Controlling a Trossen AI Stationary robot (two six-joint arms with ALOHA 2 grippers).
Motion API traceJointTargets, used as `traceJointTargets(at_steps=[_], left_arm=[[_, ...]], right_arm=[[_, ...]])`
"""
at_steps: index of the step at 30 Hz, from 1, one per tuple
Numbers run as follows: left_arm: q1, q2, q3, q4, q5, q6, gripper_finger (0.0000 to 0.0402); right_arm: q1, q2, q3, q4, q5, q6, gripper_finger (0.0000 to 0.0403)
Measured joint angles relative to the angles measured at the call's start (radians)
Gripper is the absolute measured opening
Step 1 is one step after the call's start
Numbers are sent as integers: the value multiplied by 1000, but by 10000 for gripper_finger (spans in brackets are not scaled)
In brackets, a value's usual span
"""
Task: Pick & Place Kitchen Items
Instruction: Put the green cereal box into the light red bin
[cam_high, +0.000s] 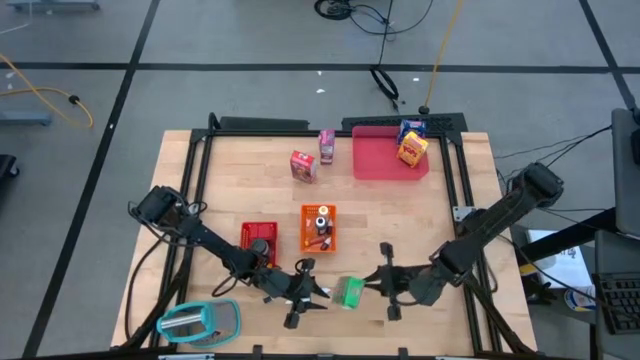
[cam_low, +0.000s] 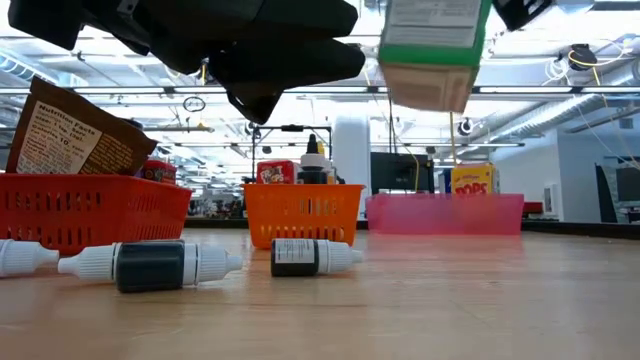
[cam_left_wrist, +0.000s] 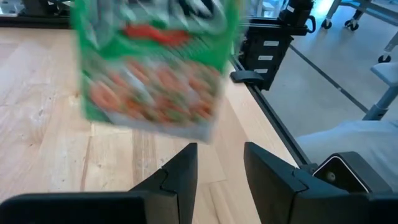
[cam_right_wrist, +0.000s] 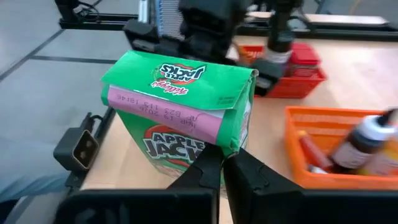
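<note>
The green Apple Jacks carton (cam_right_wrist: 180, 106) is up in the air near the table's near edge, held by my right gripper (cam_right_wrist: 227, 163), which is shut on it. In the high view the carton (cam_high: 348, 292) sits between the two grippers. My left gripper (cam_left_wrist: 219, 163) is open just to the carton's left, with the blurred carton (cam_left_wrist: 152, 68) ahead of its fingers and not touching them. Two small dark bottles (cam_low: 150, 265) (cam_low: 310, 257) lie on their sides on the table. The red carton (cam_high: 303, 165) and pink carton (cam_high: 327, 145) stand near the far edge. My right gripper pinches the green carton between its two fingers at a corner of its folded top end (cam_right_wrist: 231, 148), coming level from the table's right. The carton (cam_low: 435, 50) is lifted clear of the table and sticks out ahead of the fingers, toward the left gripper.
A red bin (cam_high: 258, 238) holds a brown packet (cam_low: 75, 135); an orange bin (cam_high: 320, 228) holds bottles. The pink tray (cam_high: 385, 165) at the far right carries a blue carton and a yellow carton (cam_high: 412, 148). A teal-rimmed oval object (cam_high: 200, 322) lies at the near left corner.
</note>
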Motion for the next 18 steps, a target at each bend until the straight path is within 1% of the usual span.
traceJointTargets(at_steps=[3,6,11,14,18], left_arm=[[0,0,0,-1,0,-2,134],[0,0,0,-2,0,-8,134],[0,0,0,-2,1,-11,134],[0,0,0,-2,1,-22,134],[0,0,0,-2,1,-35,134]], right_arm=[[1,-68,0,-98,60,13,0],[0,-126,0,-193,143,28,0],[-12,-208,0,-304,278,42,0],[-42,-252,0,-376,352,64,0],[-104,-300,0,-506,452,155,0]])
